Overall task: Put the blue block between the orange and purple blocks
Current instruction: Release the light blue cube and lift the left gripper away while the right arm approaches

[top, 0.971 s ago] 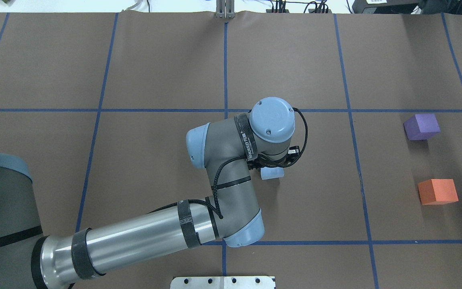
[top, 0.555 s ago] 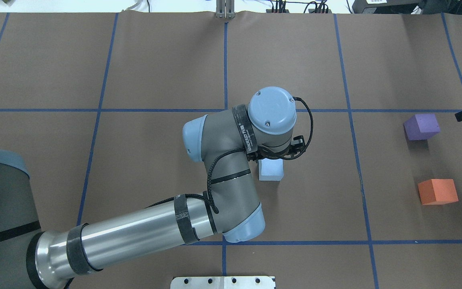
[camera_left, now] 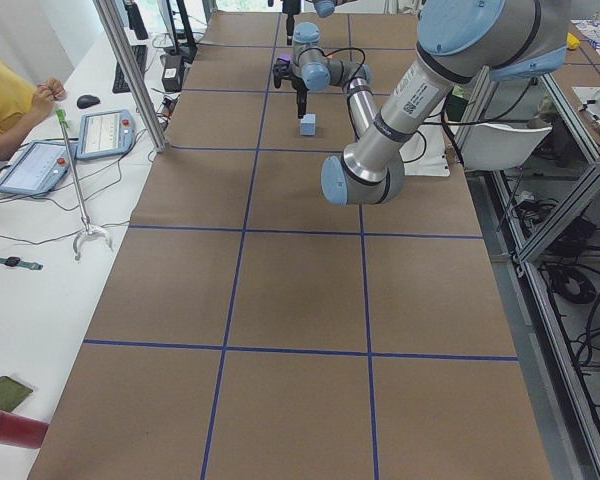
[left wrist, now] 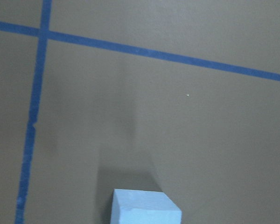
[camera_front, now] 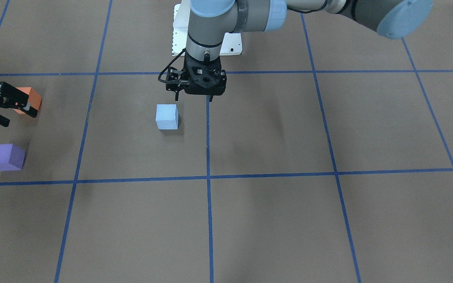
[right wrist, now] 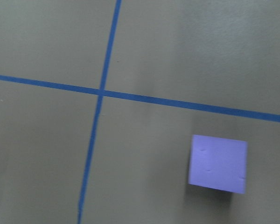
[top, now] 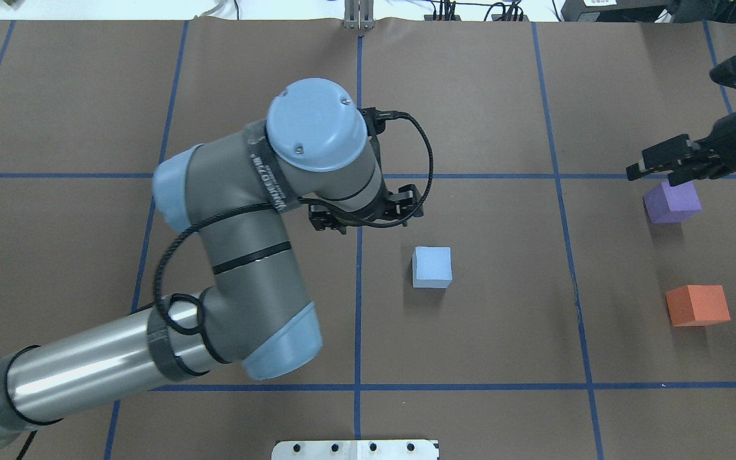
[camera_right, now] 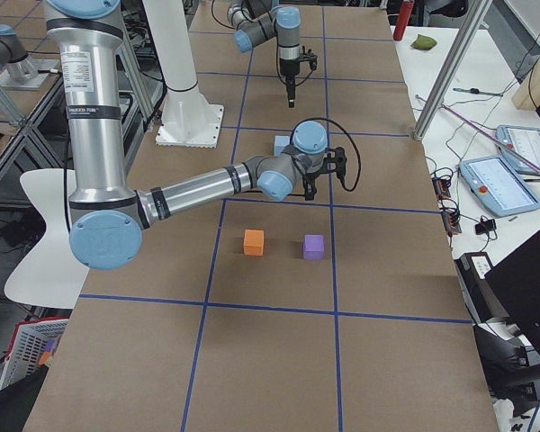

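The light blue block (top: pixel 432 267) stands alone on the brown table near the middle, also in the front view (camera_front: pixel 167 116) and at the bottom of the left wrist view (left wrist: pixel 147 207). My left gripper (camera_front: pixel 193 96) hangs open and empty above the table, beside the block and apart from it. The purple block (top: pixel 671 201) and the orange block (top: pixel 697 305) stand at the far right with a gap between them. My right gripper (top: pixel 652 177) is open and empty, hovering just beyond the purple block, which shows in the right wrist view (right wrist: pixel 218 164).
Blue tape lines (top: pixel 359 319) divide the table into squares. A white mounting plate (top: pixel 355 449) sits at the near edge. Tablets and cables lie on the side bench (camera_left: pixel 40 165) where an operator sits.
My left gripper has let go of the blue block, risen and pulled back to the left. My right gripper has come in from the right edge toward the purple block.
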You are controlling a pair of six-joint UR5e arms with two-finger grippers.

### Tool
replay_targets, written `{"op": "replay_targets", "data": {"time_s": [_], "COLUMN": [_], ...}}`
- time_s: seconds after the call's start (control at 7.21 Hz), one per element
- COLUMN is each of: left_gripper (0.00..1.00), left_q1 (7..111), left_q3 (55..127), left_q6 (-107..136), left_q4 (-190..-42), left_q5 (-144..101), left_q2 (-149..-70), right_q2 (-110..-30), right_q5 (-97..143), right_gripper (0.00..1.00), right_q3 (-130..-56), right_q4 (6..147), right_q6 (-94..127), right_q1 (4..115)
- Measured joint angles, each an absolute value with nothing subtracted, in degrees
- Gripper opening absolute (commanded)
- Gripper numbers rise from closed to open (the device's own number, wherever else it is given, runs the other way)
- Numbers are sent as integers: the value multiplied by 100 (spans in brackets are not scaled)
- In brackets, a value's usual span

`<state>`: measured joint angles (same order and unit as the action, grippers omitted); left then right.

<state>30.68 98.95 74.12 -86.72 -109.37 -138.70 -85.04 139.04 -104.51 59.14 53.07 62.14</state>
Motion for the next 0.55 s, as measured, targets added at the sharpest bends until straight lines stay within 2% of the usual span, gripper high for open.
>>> {"op": "replay_targets", "data": {"time_s": [0.28,0.55], "left_gripper": [100,100], "left_q1": [3459,3958], "left_q3": [11126,11538], "left_q6": [6505,5536], "left_q4": [-8260,-8253], "left_q5": [-11153,-11432], "left_q2": [-12668,-11644], "right_q2": [-8002,-7258], "right_q5": [12989,11979], "right_gripper": [98,96], "right_q3": [-10684,-10769], "right_q4": [5971,6711], "right_q6": [6575,7285], "right_q1": [5263,4135]}}
